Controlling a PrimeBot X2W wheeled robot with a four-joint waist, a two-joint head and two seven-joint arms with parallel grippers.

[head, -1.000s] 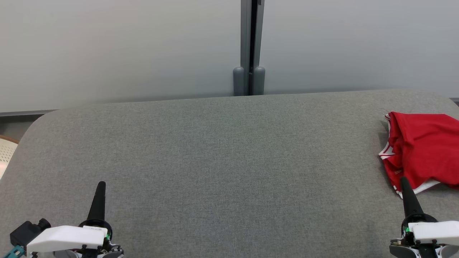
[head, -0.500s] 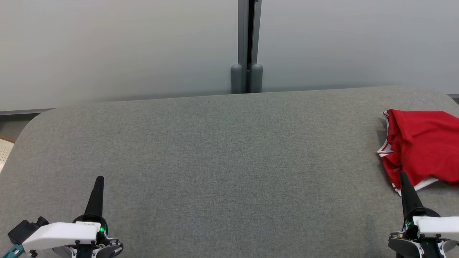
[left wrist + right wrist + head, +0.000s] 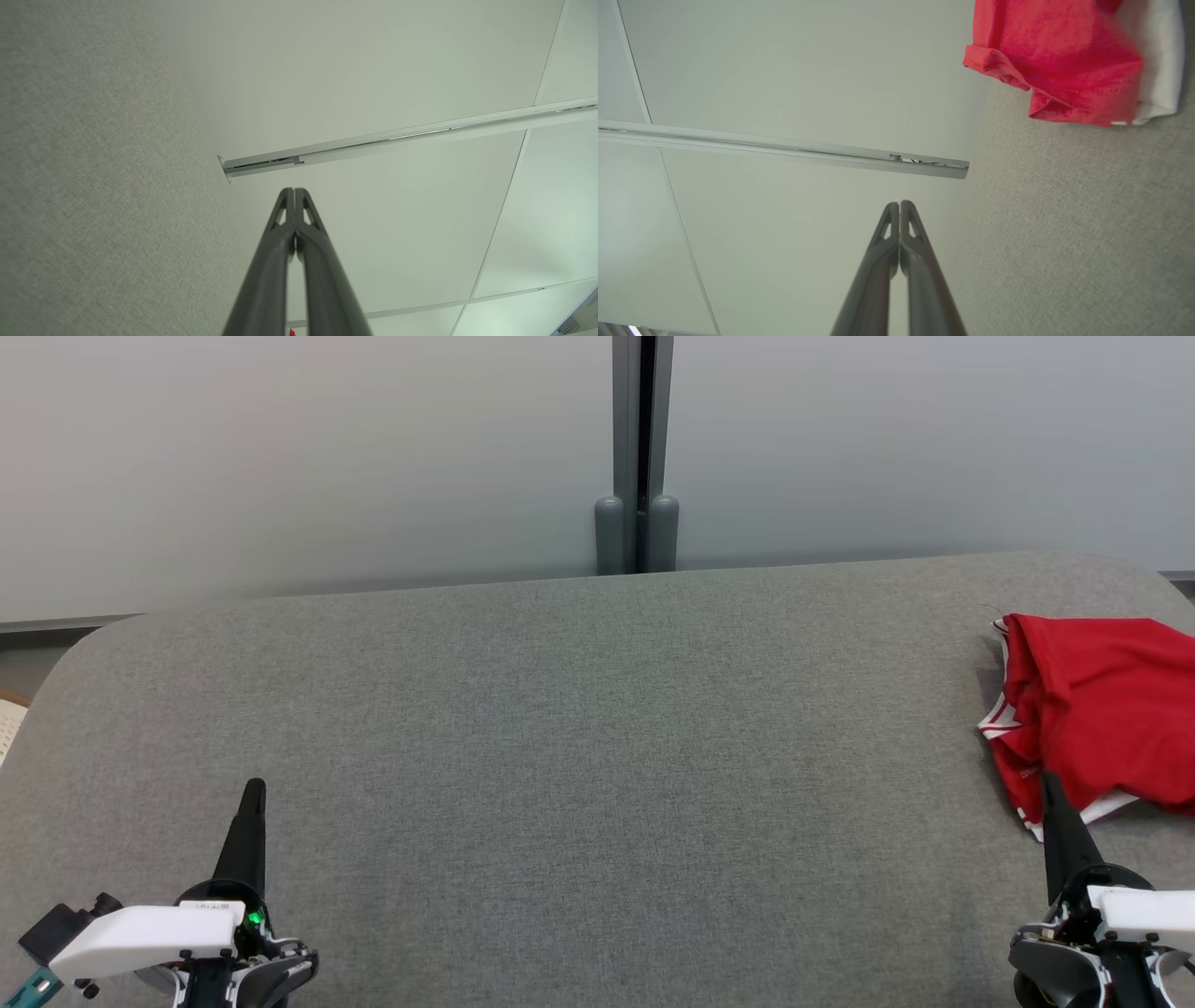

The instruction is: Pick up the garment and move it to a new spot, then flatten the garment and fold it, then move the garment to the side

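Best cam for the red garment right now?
Head view: the garment lies bunched at the right end of the grey surface, most of it visible though the frame edge crops it. Right wrist view catches one red fold with white trim; left wrist view, a tiny red sliver.

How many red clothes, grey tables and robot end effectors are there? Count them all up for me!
Red garment: 1
Grey table: 1
End effectors: 2, the left end effector and the right end effector, both shut
Total: 4
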